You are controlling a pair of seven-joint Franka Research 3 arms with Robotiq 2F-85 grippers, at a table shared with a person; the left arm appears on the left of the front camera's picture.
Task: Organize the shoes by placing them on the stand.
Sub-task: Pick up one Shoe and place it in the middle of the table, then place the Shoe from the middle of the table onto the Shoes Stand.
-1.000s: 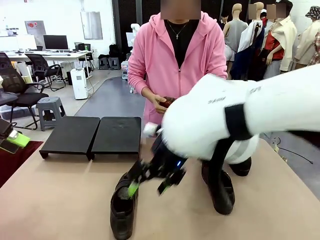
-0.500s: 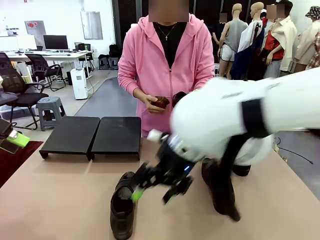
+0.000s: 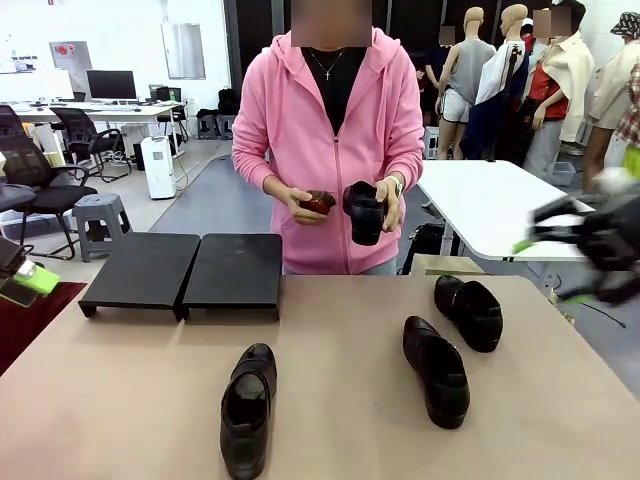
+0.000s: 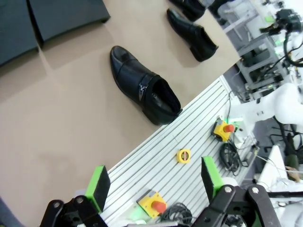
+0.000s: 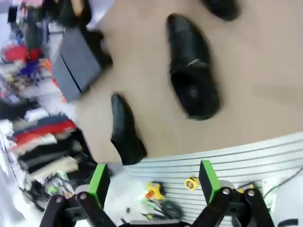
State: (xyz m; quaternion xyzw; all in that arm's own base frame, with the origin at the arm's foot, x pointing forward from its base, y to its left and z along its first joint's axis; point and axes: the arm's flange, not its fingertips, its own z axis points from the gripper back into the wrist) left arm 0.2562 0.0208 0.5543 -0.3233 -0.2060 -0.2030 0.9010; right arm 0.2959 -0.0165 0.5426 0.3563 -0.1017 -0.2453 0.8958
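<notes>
Front view. The tan table (image 3: 340, 445) spans the lower half of the frame. A person in a pink hoodie (image 3: 325, 120) stands behind its far edge, upper centre.

The stand (image 3: 185, 270) — two black flat panels side by side — rests on the table at middle left, only a short gap from the nearest shoe.

Three shoes lie on the tabletop. The left shoe (image 3: 248, 410) is at lower centre-left, toe pointing away from the camera. The middle shoe (image 3: 437, 372) is right of centre, and the far shoe (image 3: 470, 312) lies just beside it, toward middle right. A fourth shoe (image 3: 363, 212) is held at chest height in one hand (image 3: 388, 198) of the person. The other hand carries a small brown object (image 3: 318, 202), too small to identify.

Left wrist view: the left gripper (image 4: 154, 178) is released, its green pads spread with nothing between them, and it hangs beyond the table's edge.

Right wrist view: the right gripper (image 5: 152, 182) is likewise released and grasps nothing. In the front view it appears blurred at the right edge.
</notes>
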